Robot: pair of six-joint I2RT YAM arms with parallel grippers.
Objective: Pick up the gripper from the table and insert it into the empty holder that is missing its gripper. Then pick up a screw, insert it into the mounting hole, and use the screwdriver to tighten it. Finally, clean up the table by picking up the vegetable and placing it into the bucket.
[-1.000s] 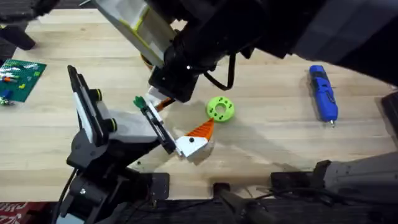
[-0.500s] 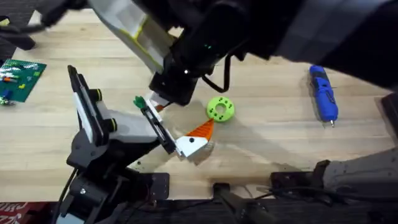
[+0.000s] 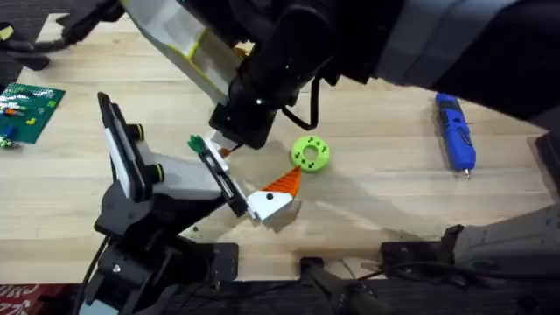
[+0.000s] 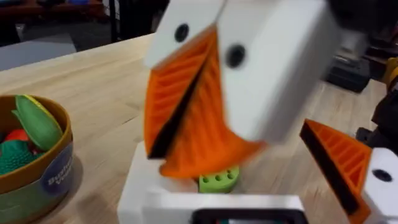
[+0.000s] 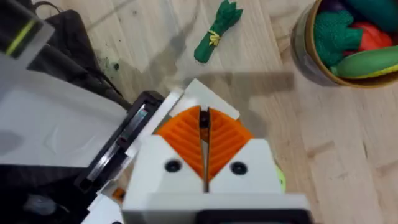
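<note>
On the tabletop (image 3: 367, 201), right end effector (image 5: 204, 138) clenched on a screw, left end effector (image 4: 258, 140) released, screwdriver (image 3: 455, 131) at 3 o'clock, vegetable (image 3: 282, 183) near the middle.

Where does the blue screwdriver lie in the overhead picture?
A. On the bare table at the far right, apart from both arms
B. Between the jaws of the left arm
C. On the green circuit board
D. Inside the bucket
A: the screwdriver lies alone on the wooden table at the right, nothing touching it.
</note>
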